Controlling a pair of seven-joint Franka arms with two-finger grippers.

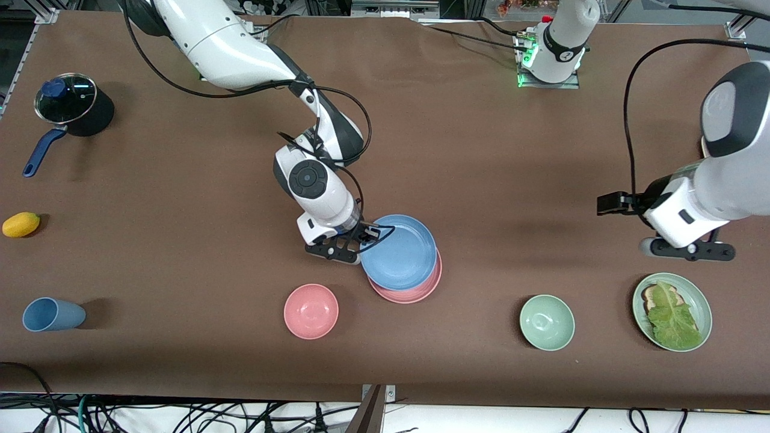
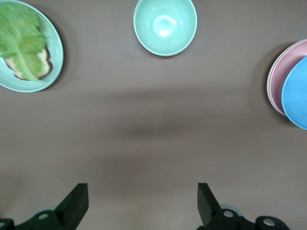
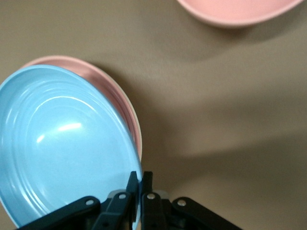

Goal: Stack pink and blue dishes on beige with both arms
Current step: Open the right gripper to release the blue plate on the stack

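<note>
Pink plate (image 1: 415, 291) mostly hidden under blue plate (image 1: 399, 251), rim pinched by right hand (image 1: 361, 239); left hand (image 1: 686, 248) open, moving.

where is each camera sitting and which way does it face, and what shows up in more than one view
Front view: high across the table, facing both arm bases; shows both arms, the right gripper shut on the blue plate over the pink plate.
Left wrist view: on the moving left arm, looking down past its open left gripper at the green bowl and lettuce plate.
Right wrist view: on the right arm, looking past its fingers at the blue plate's rim.
Shared: blue and pink plates appear in all three.
</note>
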